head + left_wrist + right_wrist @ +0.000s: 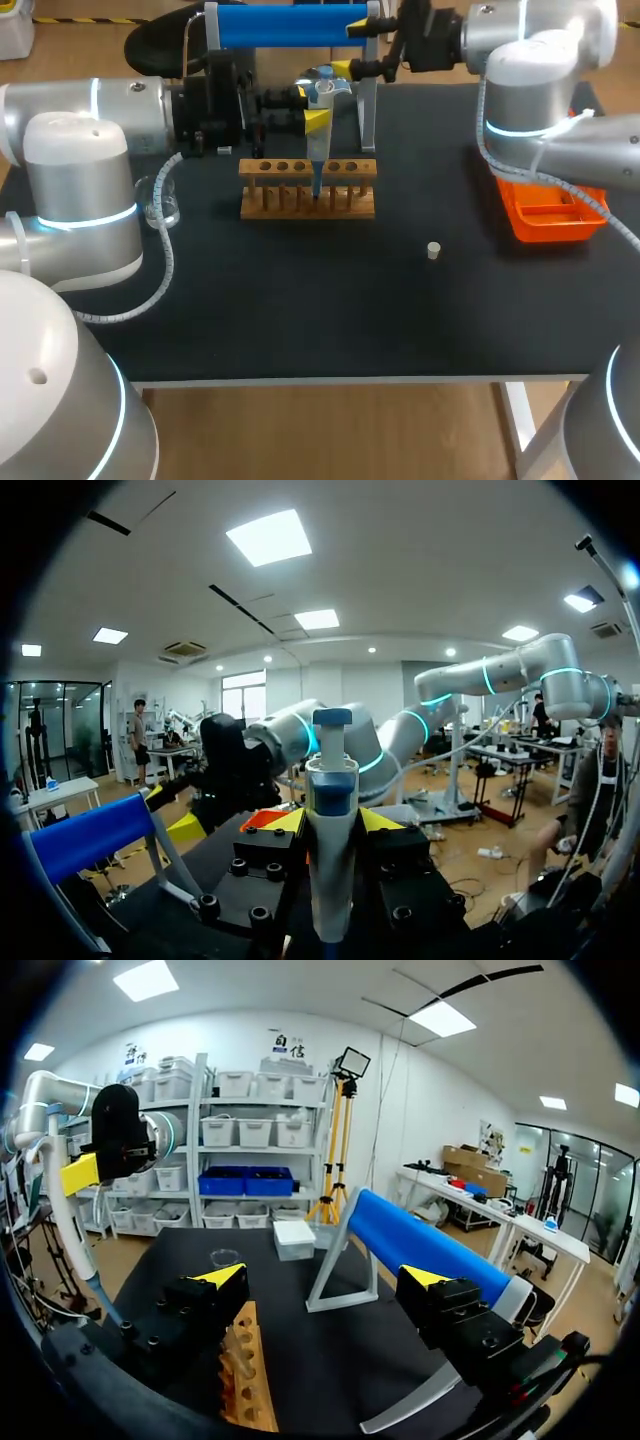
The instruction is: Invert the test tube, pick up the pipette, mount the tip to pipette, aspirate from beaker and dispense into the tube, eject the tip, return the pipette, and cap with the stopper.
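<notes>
While your left gripper (328, 822) pinches the pipette (317, 150) upright, its tip down at the wooden rack (300, 205) toward the table's (300, 320) far edge, your right gripper (325, 1280) hangs just behind, jaws spread.

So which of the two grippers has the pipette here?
The left gripper: it is shut on the pipette, held upright above the wooden rack. The right gripper is open and holds nothing.
</notes>
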Robot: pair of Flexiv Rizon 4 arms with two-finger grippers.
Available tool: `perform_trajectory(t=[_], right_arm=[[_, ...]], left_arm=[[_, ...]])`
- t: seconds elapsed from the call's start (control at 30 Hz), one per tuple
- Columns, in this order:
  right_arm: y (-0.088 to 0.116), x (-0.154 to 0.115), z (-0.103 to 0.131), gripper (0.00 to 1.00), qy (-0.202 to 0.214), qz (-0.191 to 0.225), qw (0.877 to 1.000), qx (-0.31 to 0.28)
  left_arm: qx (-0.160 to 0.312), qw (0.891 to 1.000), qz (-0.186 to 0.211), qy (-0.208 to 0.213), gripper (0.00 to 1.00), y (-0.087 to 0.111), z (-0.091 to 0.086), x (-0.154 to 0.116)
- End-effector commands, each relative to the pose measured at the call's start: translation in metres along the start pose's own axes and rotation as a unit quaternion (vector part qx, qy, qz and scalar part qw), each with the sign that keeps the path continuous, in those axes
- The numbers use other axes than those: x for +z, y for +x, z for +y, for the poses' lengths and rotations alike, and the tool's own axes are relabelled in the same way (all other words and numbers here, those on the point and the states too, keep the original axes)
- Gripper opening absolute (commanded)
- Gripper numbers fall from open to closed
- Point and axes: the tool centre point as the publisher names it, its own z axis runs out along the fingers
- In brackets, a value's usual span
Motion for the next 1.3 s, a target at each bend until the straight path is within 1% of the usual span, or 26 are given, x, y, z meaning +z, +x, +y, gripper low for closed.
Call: perform_trajectory(t=[0.03,0.1,0.8,0.87,0.93,0.97,1.03,1.07,1.2,1.27,1.3], right_arm=[[0.001,0.002,0.0,1.0,0.002,-0.003,1.0,-0.001],[0.003,-0.001,0.002,1.0,-0.003,-0.005,1.0,-0.006],[0.003,-0.001,0.002,1.0,-0.003,-0.005,1.0,-0.006],[0.003,-0.001,0.002,1.0,-0.003,-0.005,1.0,-0.006],[0.003,-0.001,0.002,1.0,-0.003,-0.005,1.0,-0.006],[0.003,-0.001,0.002,1.0,-0.003,-0.005,1.0,-0.006],[0.003,-0.001,0.002,1.0,-0.003,-0.005,1.0,-0.006],[0.003,-0.001,0.002,1.0,-0.003,-0.005,1.0,-0.006],[0.003,-0.001,0.002,1.0,-0.003,-0.005,1.0,-0.006],[0.003,-0.001,0.002,1.0,-0.003,-0.005,1.0,-0.006],[0.003,-0.001,0.002,1.0,-0.003,-0.005,1.0,-0.006]], left_arm=[[0.0,1.0,0.0,0.0,0.0,0.0,0.0,0.0],[0.0,1.0,0.0,0.0,0.0,0.0,0.0,0.0],[0.0,1.0,0.0,0.0,0.0,0.0,0.0,0.0],[-0.008,1.0,-0.015,-0.005,0.0,-0.005,-0.001,-0.002],[-0.016,0.999,-0.036,0.011,0.0,-0.012,-0.003,-0.01],[-0.017,0.999,-0.05,0.002,0.0,-0.016,-0.004,-0.014],[-0.02,0.997,-0.079,0.01,0.0,-0.025,-0.005,-0.025],[-0.02,0.995,-0.092,0.007,0.0,-0.029,-0.005,-0.031],[-0.02,0.989,-0.144,0.009,0.0,-0.05,-0.004,-0.055],[-0.021,0.987,-0.161,0.015,0.0,-0.062,-0.003,-0.066],[-0.017,0.986,-0.166,0.008,0.0,-0.068,-0.003,-0.07]])
